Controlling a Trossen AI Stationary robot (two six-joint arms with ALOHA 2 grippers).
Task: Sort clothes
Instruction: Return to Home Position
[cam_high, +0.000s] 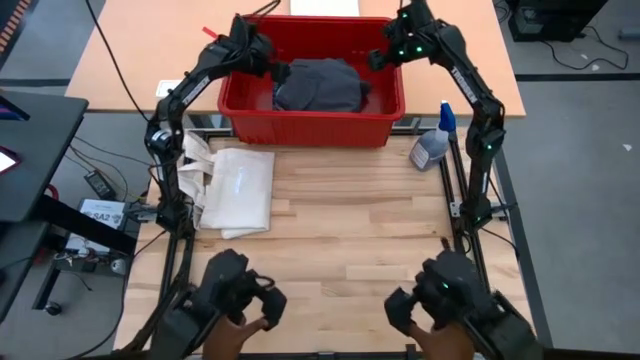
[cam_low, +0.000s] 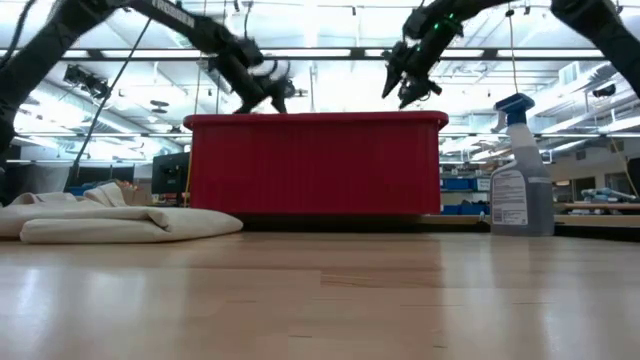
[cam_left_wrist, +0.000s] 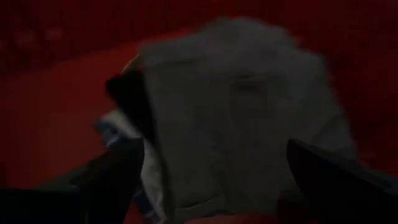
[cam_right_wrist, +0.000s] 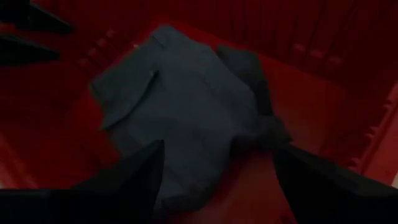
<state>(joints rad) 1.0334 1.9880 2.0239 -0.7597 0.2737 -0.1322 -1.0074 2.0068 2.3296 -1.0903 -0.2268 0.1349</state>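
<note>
— Where have the clothes ended up?

— All in the red bin (cam_high: 310, 125) at the far edge of the table (cam_high: 350, 250); the dark grey cloth (cam_high: 318, 85) lies heaped on top, about the middle of the bin; some black fabric (cam_left_wrist: 130, 99) shows at one edge of it, and a sliver of the blue-and-white plaid cloth (cam_left_wrist: 113, 129) peeps out just beside that, under the grey.

— And the arms?

— Both are up over the bin; the left gripper (cam_high: 268, 62) hangs above its left side, the right gripper (cam_high: 383, 57) above its far right corner; from table height you can see both are clear above the rim, touching nothing.

— Holding anything?

— No; the left one's fingers (cam_left_wrist: 112, 180) stand wide apart with only the heap showing beyond them; the right one's fingers (cam_right_wrist: 134, 177) are spread less wide, empty, the grey cloth lying below.

— What else is on the table?

— A white tote bag (cam_high: 238, 185) lying flat at the left, near the bin's near left corner; a spray bottle (cam_high: 434, 147) upright just to the right of the bin.
</note>
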